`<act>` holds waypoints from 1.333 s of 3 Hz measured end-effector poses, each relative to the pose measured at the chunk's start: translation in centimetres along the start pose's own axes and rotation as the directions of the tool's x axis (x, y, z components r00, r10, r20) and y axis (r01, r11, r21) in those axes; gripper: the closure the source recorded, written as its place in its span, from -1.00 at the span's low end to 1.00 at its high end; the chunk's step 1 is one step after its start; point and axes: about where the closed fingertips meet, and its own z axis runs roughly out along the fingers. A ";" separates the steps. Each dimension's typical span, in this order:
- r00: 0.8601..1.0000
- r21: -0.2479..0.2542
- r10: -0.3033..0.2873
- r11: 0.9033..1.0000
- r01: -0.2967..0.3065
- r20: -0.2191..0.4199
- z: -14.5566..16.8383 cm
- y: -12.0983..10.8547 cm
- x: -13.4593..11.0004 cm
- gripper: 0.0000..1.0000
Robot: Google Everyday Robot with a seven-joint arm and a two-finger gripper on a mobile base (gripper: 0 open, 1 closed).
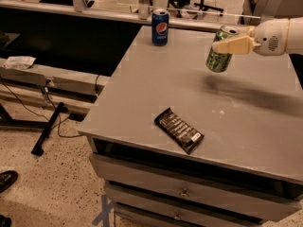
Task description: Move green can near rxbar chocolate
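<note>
Big grey flat-topped table fills most of the view, with drawer fronts under its near edge. White robot arm comes in level from the right edge, over the table's far right part. Gripper sits at the arm's left end and points left. Jaws are closed round the upper part of the light green aluminium drink can: one beige finger crosses the front, the other is hidden behind. Can is tilted, silver top leaning right, and looks lifted clear of the top, with a dark shadow on the surface below and to the right of it. Flat dark-wrapped rxbar chocolate lies diagonally near the table's front edge, well apart from the can, with bare tabletop between them. Blue Pepsi can stands upright near the far edge, left of the green can. Left side of the top is open, the edge dropping to a speckled floor. A black stand leg and the toe of a black shoe sit down there.
</note>
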 end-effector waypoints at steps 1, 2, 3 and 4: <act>1.000 -0.063 0.000 0.998 0.000 -0.003 0.9 3.9 1.5 1.00; 1.000 -0.117 -0.002 0.993 0.001 -0.004 1.5 7.4 2.8 1.00; 0.999 -0.169 -0.033 0.985 0.030 -0.017 2.2 10.5 4.5 1.00; 0.998 -0.230 -0.059 0.972 0.055 -0.011 3.2 13.8 5.9 0.94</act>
